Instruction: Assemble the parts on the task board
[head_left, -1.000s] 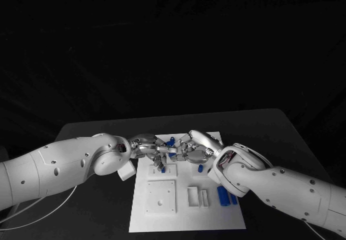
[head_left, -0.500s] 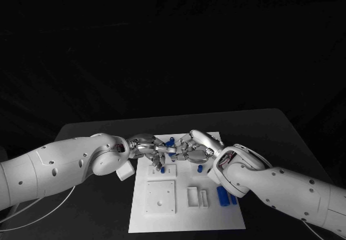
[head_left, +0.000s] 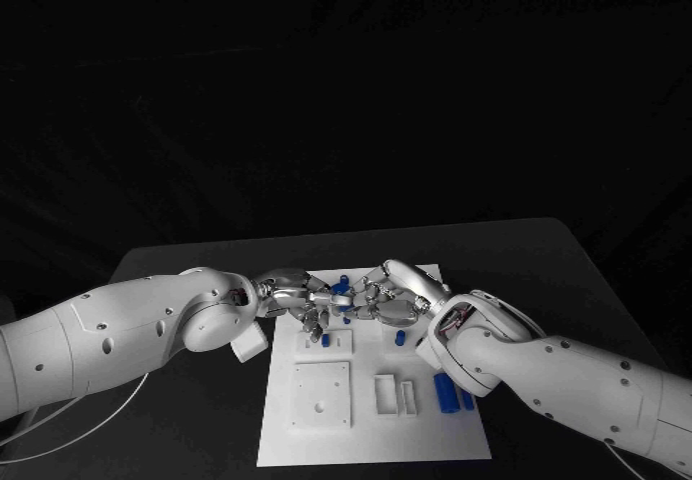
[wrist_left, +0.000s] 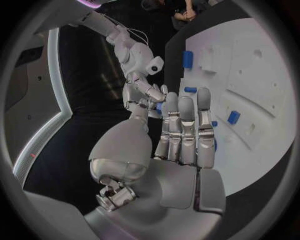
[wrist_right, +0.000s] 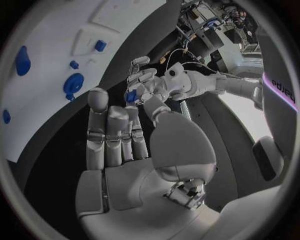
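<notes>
Blue part (head_left: 342, 289) hangs in the air above the far end of the task board (head_left: 375, 440), right where the fingertips of the two robot hands meet. The left robot hand (head_left: 296, 298) comes at it from one side and the right robot hand (head_left: 384, 301) from the other, which looks to me like a handover, or a turning of the piece so it sits the right way round before it goes into a seat.

From each wrist camera, that robot hand's own fingers (wrist_left: 184, 130) run out straight and close together with the thumb standing apart, and the part shows just past the fingertips, against the other robot hand. So I cannot tell which of them has the hold, or whether both do.

Below them, two short blue pegs (head_left: 325, 340) (head_left: 400, 338) stand in the board, and longer blue pieces (head_left: 449, 397) lie near its right edge beside white blocks (head_left: 389, 392). I take those for waiting stock. The board lies flat on the black tabletop (head_left: 548, 260), close in front of both arms.
</notes>
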